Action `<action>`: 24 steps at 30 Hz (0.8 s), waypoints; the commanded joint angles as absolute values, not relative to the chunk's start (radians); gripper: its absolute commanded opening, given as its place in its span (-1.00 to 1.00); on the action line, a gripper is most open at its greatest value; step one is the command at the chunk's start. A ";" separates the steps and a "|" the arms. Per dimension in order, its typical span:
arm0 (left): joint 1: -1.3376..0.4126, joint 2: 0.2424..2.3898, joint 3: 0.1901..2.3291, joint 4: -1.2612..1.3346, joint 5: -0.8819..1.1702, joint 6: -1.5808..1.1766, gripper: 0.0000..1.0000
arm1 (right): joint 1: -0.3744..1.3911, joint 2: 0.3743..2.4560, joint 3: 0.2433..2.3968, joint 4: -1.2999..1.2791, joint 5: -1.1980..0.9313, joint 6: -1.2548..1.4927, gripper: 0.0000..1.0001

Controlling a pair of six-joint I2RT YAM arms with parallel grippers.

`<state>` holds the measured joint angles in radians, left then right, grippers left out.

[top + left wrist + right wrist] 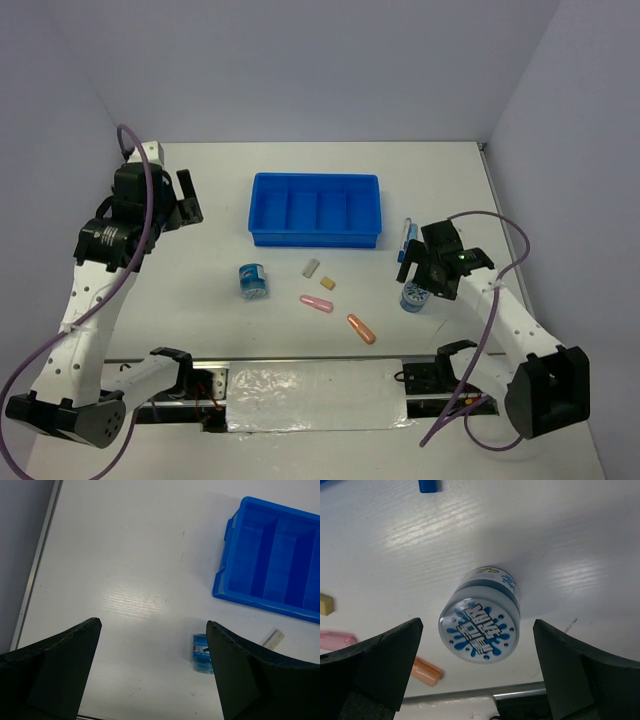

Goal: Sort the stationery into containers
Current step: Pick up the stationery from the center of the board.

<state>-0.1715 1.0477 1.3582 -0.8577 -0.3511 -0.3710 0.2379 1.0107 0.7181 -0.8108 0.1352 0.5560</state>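
Observation:
The blue tray with four compartments sits at the table's back middle, and I see nothing in it. One blue-white jar stands in front of its left end. A grey eraser, a tan eraser, a pink capsule and an orange capsule lie in front of the tray. A blue-white pen lies at the tray's right. My right gripper is open, straddling the second jar from above without touching it. My left gripper is open and empty, high at the left.
The left wrist view shows the tray's left wall, the first jar and the grey eraser. The right wrist view shows the orange capsule, pink capsule, tan eraser and the table's front rail.

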 commanded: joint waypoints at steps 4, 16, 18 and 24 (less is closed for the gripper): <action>-0.167 1.057 1.333 -0.801 -0.295 -0.371 0.99 | 0.245 1.155 0.699 -0.670 0.182 0.578 1.00; -0.167 1.054 1.324 -0.801 -0.299 -0.360 0.99 | 0.302 1.059 0.773 -0.778 0.150 0.655 -0.24; -0.167 1.065 1.330 -0.801 -0.290 -0.362 0.99 | 0.304 1.035 0.825 -0.775 0.111 0.644 -0.24; -0.166 1.089 1.328 -0.805 -0.246 -0.377 0.99 | 0.304 1.230 1.147 -0.709 0.005 0.557 -0.22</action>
